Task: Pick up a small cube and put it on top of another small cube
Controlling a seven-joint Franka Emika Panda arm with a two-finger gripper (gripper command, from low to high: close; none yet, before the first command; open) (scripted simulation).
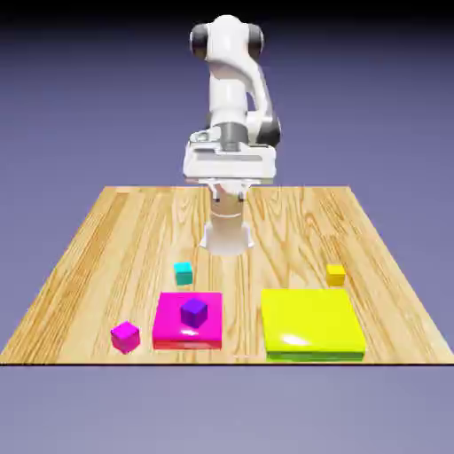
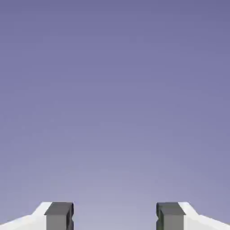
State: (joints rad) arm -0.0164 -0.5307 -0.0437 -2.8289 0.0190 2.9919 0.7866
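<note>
A: Well, exterior view?
B: No writing anywhere. Purple cube (image 1: 194,310) sits on the pink slab (image 1: 173,330), lower left; teal cube (image 1: 183,273) just above; gripper (image 1: 227,191) high, centre.
A: Hand view?
B: Fingers (image 2: 59,215) spread, nothing between, only backdrop.

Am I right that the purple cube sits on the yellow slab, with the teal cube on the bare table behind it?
Not quite. The purple cube sits on the pink slab, not the yellow slab, as the exterior view shows. The teal cube is indeed on the bare table behind it.
</note>
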